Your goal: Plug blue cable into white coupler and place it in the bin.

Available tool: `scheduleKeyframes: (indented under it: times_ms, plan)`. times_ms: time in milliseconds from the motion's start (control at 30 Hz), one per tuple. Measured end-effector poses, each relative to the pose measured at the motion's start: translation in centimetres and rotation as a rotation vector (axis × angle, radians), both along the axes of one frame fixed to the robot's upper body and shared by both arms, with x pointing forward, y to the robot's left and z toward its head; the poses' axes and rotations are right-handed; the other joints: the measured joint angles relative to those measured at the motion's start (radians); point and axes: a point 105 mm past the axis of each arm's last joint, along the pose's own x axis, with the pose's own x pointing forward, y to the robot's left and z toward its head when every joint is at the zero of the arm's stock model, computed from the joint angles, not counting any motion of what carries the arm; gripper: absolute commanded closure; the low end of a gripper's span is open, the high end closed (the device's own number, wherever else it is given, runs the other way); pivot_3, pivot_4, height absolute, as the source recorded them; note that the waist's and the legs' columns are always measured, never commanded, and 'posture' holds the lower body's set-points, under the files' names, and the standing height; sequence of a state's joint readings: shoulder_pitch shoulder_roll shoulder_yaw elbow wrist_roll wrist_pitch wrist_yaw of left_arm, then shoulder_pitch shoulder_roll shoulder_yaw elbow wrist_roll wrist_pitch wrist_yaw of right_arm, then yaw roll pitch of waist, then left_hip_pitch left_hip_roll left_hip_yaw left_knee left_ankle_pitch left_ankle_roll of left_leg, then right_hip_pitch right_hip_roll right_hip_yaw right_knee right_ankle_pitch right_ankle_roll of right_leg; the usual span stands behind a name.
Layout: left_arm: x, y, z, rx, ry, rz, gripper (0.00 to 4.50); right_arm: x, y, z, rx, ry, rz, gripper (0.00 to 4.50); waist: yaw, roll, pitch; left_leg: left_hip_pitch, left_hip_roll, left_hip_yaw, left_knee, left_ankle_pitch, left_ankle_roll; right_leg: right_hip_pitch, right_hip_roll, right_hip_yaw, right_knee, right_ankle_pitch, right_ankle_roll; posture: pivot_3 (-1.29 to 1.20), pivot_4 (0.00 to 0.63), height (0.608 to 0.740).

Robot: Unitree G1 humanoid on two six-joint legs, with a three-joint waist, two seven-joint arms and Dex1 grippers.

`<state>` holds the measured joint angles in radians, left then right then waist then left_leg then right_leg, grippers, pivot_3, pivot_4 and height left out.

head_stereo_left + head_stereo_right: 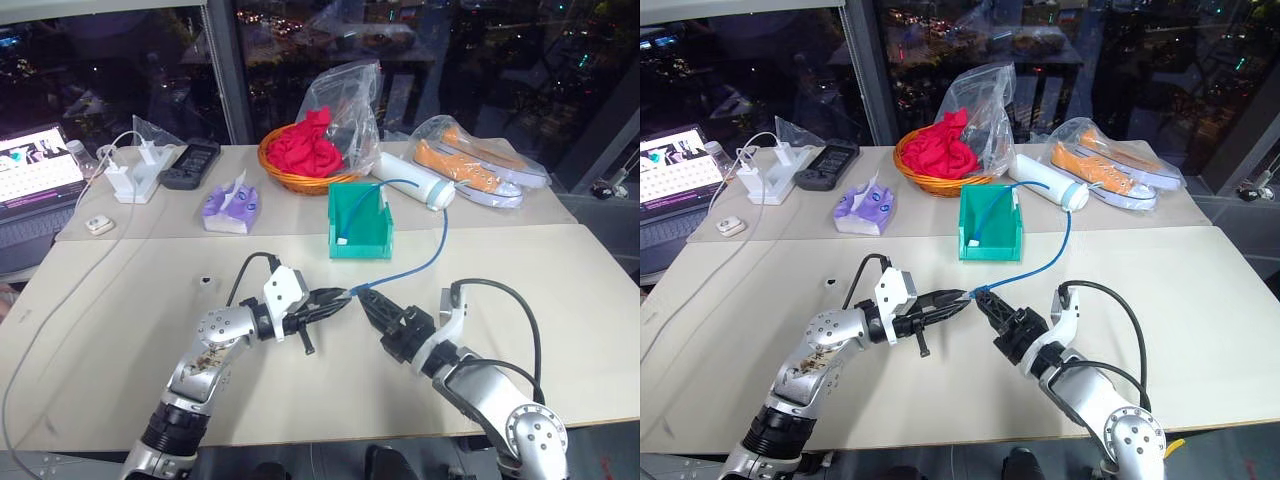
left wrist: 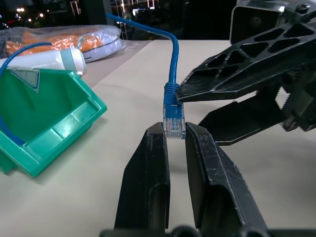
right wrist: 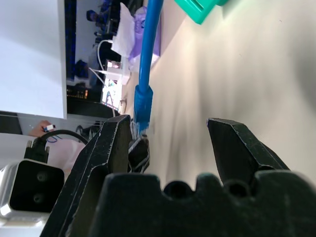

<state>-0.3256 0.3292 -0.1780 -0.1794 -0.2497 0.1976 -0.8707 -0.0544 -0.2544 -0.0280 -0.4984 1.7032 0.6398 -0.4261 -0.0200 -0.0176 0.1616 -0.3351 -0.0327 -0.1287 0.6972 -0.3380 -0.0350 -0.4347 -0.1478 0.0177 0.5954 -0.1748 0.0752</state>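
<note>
Left wrist view has the left gripper (image 2: 175,136) pressed together on the clear plug of the blue cable (image 2: 172,84), pinching only the plug's tip, while the right gripper (image 1: 368,303) sits just beside it with its jaws spread and nothing gripped between them. From the plug the cable arcs back over the table (image 1: 560,290) and its far end drops into the bin (image 1: 360,238), which stands well behind both hands. I cannot pick out the white coupler with any certainty (something small and pale lies inside the bin, too small to name). The grip is shallow, so a sideways nudge from the right fingers would likely twist the plug or pop it free. Pulling the cable taut could also drag or tip the light bin
</note>
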Motion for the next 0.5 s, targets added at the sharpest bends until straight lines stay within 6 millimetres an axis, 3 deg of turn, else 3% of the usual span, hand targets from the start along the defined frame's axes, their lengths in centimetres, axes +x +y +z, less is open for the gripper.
scheduleKeyframes:
  times_ms: [467, 500]
  plan:
    - [-0.33, -0.17, 0.18, -0.006, 0.015, -0.019, 4.35, 0.43, 0.2, -0.06, 0.004, -0.001, -0.016, 1.58, 0.0, 0.0, 0.0, 0.0, 0.0, 0.0, 0.0, 0.0, 0.0, 0.0, 0.0, 0.0, 0.0, 0.0, 0.0, 0.0, 0.15, 0.723]
    - [-0.32, -0.16, 0.18, -0.005, 0.015, -0.018, 4.4, 0.43, 0.22, -0.06, 0.005, -0.001, -0.016, 1.84, 0.0, 0.0, 0.0, 0.0, 0.0, 0.0, 0.0, 0.0, 0.0, 0.0, 0.0, 0.0, 0.0, 0.0, 0.0, 0.0, 0.15, 0.723]
